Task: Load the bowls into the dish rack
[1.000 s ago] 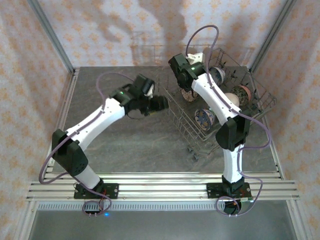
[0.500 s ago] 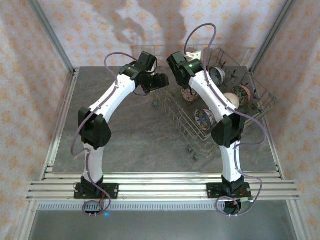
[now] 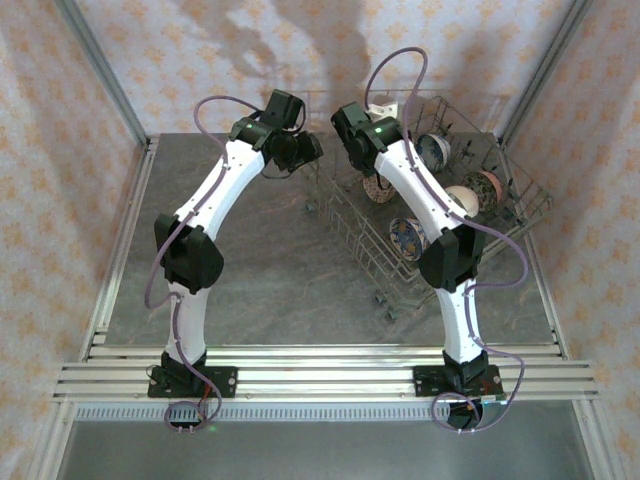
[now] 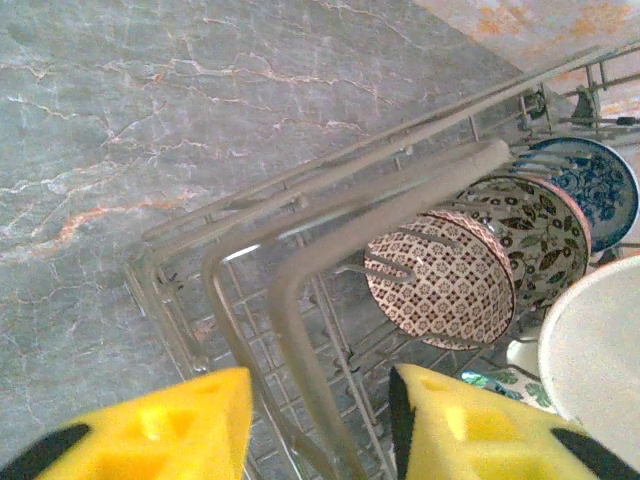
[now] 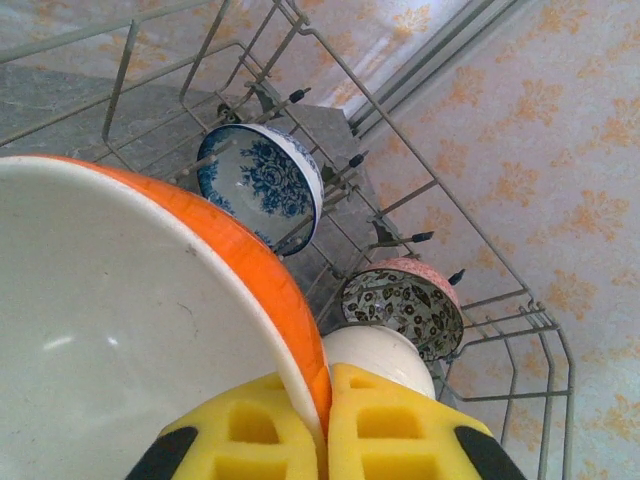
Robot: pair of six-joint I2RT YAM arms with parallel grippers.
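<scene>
- The right gripper (image 5: 325,425) is clamped on the rim of a bright orange round ceramic bowl (image 5: 120,330) with a white inside, one yellow pad on each face of the wall.
- It holds this orange bowl over the far left part of the large grey wire dish rack (image 3: 360,245), which stands on the right half of the grey marbled table (image 3: 250,270).
- The left gripper (image 4: 320,440) hangs at the rack's far left corner, jaws partly apart and holding nothing; a rim wire passes through the gap.
- On edge among the tines stand a brown patterned bowl (image 4: 440,290), a green floral bowl (image 4: 535,235) and a blue floral bowl (image 4: 590,180), close together in a row.
- Further right stand a cream bowl (image 5: 380,355) and a pink bowl with dark flowers inside (image 5: 405,305).
</scene>
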